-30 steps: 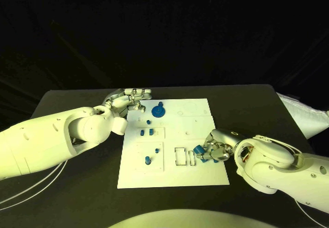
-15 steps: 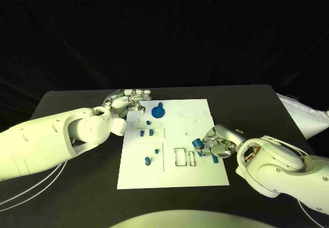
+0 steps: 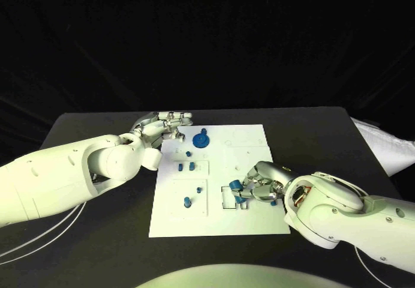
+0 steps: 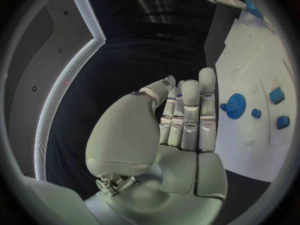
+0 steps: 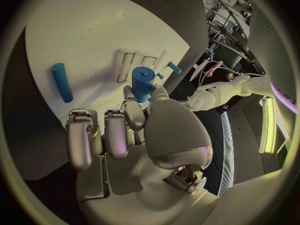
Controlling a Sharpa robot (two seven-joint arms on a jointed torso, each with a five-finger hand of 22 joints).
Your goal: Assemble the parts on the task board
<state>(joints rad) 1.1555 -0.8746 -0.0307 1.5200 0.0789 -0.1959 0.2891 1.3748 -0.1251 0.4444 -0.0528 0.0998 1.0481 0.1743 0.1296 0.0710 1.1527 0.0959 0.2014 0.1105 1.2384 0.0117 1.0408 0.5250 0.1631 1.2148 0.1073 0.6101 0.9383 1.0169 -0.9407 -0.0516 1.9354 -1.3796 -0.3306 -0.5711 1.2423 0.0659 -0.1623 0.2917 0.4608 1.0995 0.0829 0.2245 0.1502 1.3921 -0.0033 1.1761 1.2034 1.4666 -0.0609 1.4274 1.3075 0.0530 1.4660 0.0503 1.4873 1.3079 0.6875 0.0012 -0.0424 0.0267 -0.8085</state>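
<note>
1. The task board (image 3: pixel 250 222) lies in the middle of the black table (image 3: pixel 95 129), and I place everything else by it.
2. My right hand (image 3: pixel 259 187) hangs over the board's right half, near its right edge, just above the pair of narrow rectangular slots (image 3: pixel 232 198).
3. That hand pinches a blue cylinder (image 5: pixel 142 83) between the thumb and a finger; the other fingers curl loosely beside it with nothing in them. In the head view the same piece (image 3: pixel 233 184) shows at the hand's tip, directly over the slots.
4. I cannot tell whether the cylinder touches the board or is just above it.
5. A second blue peg (image 5: pixel 61 82) lies flat on the board, close to its right edge, apart from my right hand.
6. My left hand (image 3: pixel 162 127) sits at the board's far left corner, over the table beside the edge.
7. Its fingers (image 4: pixel 189 110) stand straight and pressed side by side, the thumb folded near them, and they hold nothing.
8. A blue gear (image 3: pixel 200 141) sits on the board's far end, just beside my left hand but not touched by it.
9. Two small blue blocks (image 3: pixel 184 167) stand on the board's left half, nearer the middle.
10. Further toward me on that left half sit two more small blue pieces (image 3: pixel 188 202).
</note>
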